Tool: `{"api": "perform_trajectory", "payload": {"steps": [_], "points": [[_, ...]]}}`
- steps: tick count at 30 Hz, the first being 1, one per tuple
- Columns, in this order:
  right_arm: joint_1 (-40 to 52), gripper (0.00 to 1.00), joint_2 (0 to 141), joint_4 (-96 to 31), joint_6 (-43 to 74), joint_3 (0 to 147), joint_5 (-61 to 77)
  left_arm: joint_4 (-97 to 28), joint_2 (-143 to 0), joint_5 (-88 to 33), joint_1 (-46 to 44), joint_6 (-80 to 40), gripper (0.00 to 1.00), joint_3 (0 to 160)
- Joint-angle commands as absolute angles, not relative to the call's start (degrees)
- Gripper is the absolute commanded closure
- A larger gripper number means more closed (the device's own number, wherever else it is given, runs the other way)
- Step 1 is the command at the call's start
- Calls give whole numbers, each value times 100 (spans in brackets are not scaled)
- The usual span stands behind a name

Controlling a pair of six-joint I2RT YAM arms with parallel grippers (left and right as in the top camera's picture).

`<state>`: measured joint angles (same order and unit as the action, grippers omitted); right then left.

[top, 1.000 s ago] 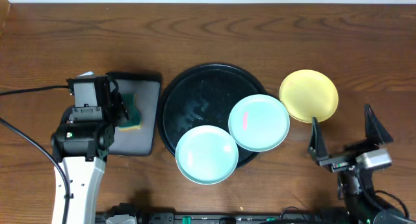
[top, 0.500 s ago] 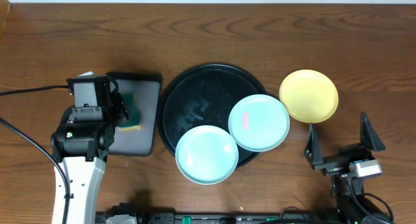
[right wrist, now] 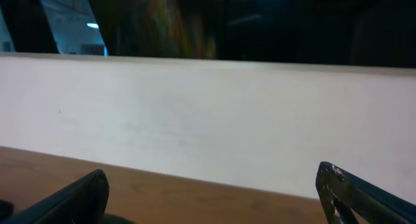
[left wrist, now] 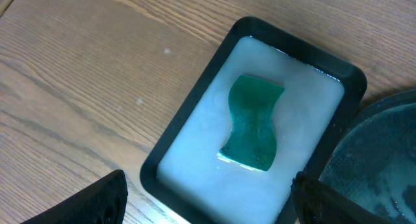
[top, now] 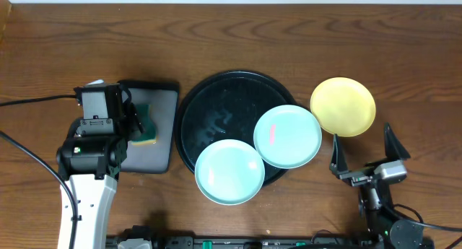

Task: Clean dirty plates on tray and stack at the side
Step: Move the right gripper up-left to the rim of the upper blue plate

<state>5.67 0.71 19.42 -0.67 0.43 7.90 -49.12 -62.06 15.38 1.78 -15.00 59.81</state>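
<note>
Your right gripper point(top: 361, 137) is pulling back toward the near edge and drifting left compared with a second ago. Its jaws are standing wide apart and holding nothing. Nothing else is shifting. To the left of it, one mint plate point(top: 229, 172) is overhanging the near rim of the tray point(top: 216, 105) and touching the second mint plate point(top: 287, 136). That second one is showing a red smear and overhanging the right rim. The yellow plate point(top: 343, 106) is sitting on the table point(top: 289, 40), just right of the tray. Your left gripper point(left wrist: 208, 185) is hovering, spread wide and empty, over the sponge point(left wrist: 252, 123) in the small tray point(left wrist: 195, 107).
</note>
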Motion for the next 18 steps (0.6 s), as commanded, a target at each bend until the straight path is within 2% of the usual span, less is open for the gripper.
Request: {"api": "perform_trajectory", "payload": {"steps": [1,10,18], "points": [[622,1,27,1772,-71,27,469,-4925,-6213,1614,196,-1507,19,6099],[620,1,27,1074,-73,30,276,-4925,-6213,1614,196,-1507,19,6099],[620,1,27,3011,-244,30,148,-4925,-6213,1614,196,-1507,19,6099]]}}
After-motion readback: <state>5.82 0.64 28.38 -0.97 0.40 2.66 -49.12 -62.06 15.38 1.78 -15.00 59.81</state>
